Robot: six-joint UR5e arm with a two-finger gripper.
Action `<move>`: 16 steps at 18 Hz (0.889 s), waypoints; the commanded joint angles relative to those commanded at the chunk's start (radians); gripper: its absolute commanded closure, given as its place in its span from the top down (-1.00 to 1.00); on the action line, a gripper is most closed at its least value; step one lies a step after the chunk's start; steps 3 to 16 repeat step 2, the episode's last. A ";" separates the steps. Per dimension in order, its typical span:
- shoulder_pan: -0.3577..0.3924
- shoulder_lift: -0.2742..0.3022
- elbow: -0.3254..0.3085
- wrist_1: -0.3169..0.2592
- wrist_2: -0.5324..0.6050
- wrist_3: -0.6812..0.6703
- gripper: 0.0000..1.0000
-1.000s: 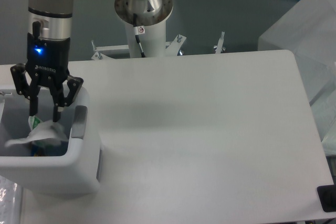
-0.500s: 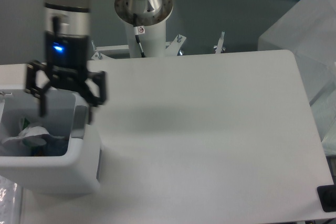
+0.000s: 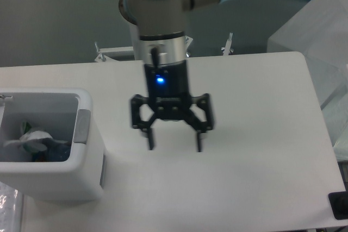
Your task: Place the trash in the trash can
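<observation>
The white trash can (image 3: 81,169) stands at the table's left edge, with a grey handle patch on its right wall. Inside it lies the trash (image 3: 32,138): crumpled clear plastic with bits of blue and green showing beneath; I cannot tell the pieces apart. My gripper (image 3: 174,146) hangs over the middle of the table, well to the right of the can. Its fingers are spread wide, open, with nothing between them.
The arm's round base and mounting brackets (image 3: 163,47) sit behind the table's far edge. A pale plastic-covered block (image 3: 318,36) stands at the right. A small black object (image 3: 340,205) sits at the table's front right corner.
The gripper has moved away from above the trash can and swung right to the table's middle, leaving the crumpled plastic inside the can. Its fingers have opened wider.
</observation>
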 joint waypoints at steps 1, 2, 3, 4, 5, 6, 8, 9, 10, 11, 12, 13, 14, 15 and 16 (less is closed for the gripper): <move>0.002 0.002 0.000 -0.014 0.000 0.019 1.00; 0.005 0.002 -0.002 -0.019 0.002 0.025 1.00; 0.005 0.002 -0.002 -0.019 0.002 0.025 1.00; 0.005 0.002 -0.002 -0.019 0.002 0.025 1.00; 0.005 0.002 -0.002 -0.019 0.002 0.025 1.00; 0.005 0.002 -0.002 -0.019 0.002 0.025 1.00; 0.005 0.002 -0.002 -0.019 0.002 0.025 1.00; 0.005 0.002 -0.002 -0.019 0.002 0.025 1.00; 0.005 0.002 -0.002 -0.019 0.002 0.025 1.00; 0.005 0.002 -0.002 -0.019 0.002 0.025 1.00; 0.005 0.002 -0.002 -0.019 0.002 0.025 1.00; 0.005 0.002 -0.002 -0.019 0.002 0.025 1.00; 0.005 0.002 -0.002 -0.019 0.002 0.025 1.00; 0.005 0.002 -0.002 -0.019 0.002 0.025 1.00; 0.005 0.002 -0.002 -0.019 0.002 0.025 1.00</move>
